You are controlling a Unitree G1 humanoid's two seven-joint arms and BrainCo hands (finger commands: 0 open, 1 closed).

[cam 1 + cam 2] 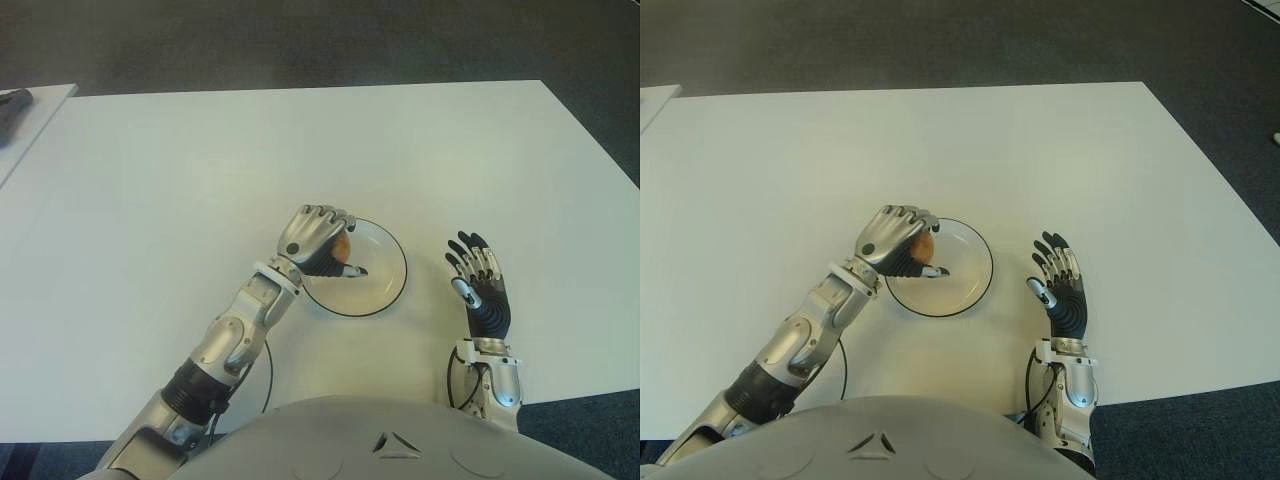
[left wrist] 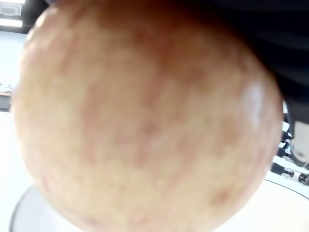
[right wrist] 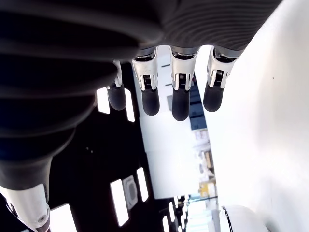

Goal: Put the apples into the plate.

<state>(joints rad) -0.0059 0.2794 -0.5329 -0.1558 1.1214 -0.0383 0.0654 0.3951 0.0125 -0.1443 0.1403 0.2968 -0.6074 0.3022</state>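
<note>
Table (image 1: pixel 200 180); left robot hand (image 1: pixel 318 240) around apple (image 1: pixel 341 244)

Both arms are silver-grey metal with black joint sections and white wrist cuffs. The left hand (image 1: pixel 318 238) has a silver back and silver fingers; the right hand (image 1: pixel 479 283) shows black ribbed palm padding (black cables loop near each forearm).

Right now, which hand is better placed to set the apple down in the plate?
The left hand. Its fingers already hold the apple over the plate's left edge. The right hand shows to the right of the plate, open and holding nothing.
</note>
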